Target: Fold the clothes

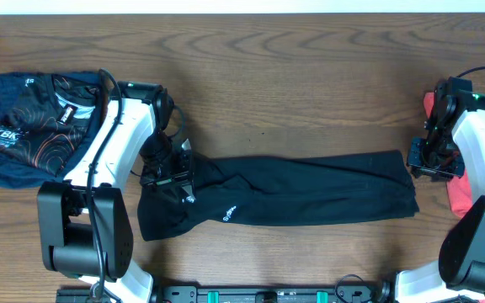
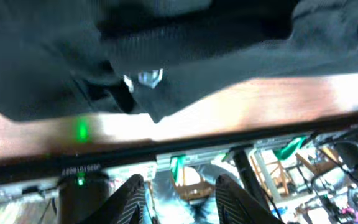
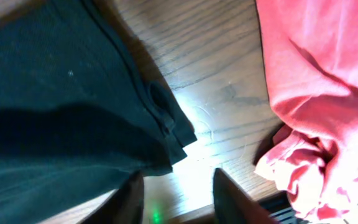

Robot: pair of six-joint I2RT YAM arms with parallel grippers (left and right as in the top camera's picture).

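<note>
Closest to the near edge, the black shirt (image 1: 310, 198) is laid out as a long folded band, running from left of centre towards the right edge. Its left end is covered by the left gripper (image 1: 168, 172), whose fingers (image 2: 132, 199) are seen spread apart with nothing between them. At the band's right end the right gripper (image 1: 434, 162) is held with jaws parted over the tabletop (image 3: 229, 81), just beside the shirt's corner. The coral-red shirt (image 1: 460, 195) is bunched at the right edge. Farther back, a dark printed shirt (image 1: 23, 126) is seen folded by the left edge.
</note>
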